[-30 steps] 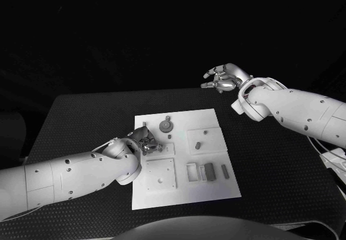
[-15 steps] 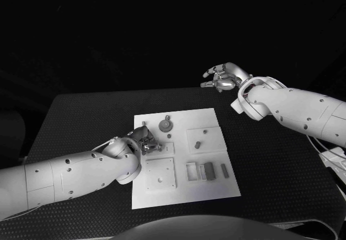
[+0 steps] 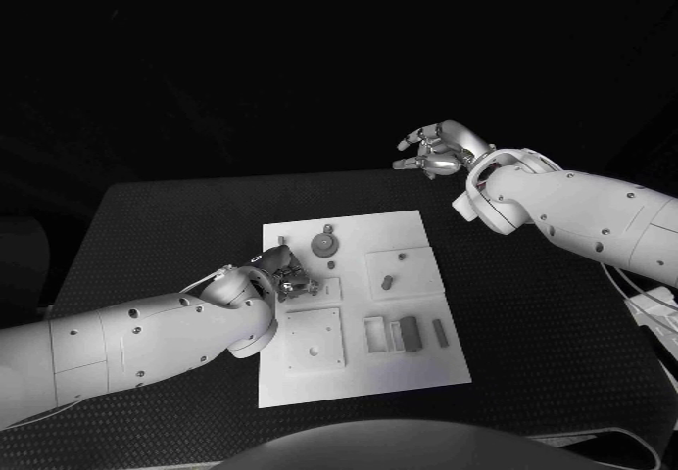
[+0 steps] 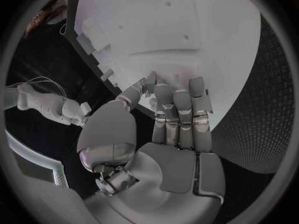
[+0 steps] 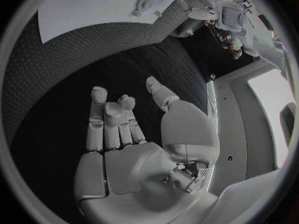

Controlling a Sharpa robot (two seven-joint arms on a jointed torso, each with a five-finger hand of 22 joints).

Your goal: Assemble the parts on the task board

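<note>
Board [image 3: 354, 304] at the middle of the counter [image 3: 551, 323], grey parts [image 3: 410, 335] on it. Left robot hand [image 3: 283, 274] hovers fingers-down over the board's left half, whether it grips anything cannot be told. Right robot hand [image 3: 441, 152] hovers beyond the board's far right corner, fingers loosely apart, holding nothing.

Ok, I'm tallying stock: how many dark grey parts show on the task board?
8: a round part near the far edge with three small ones around it, two short pegs mid-board, a block and a slim bar side by side nearer. The left hand may hide more.
</note>
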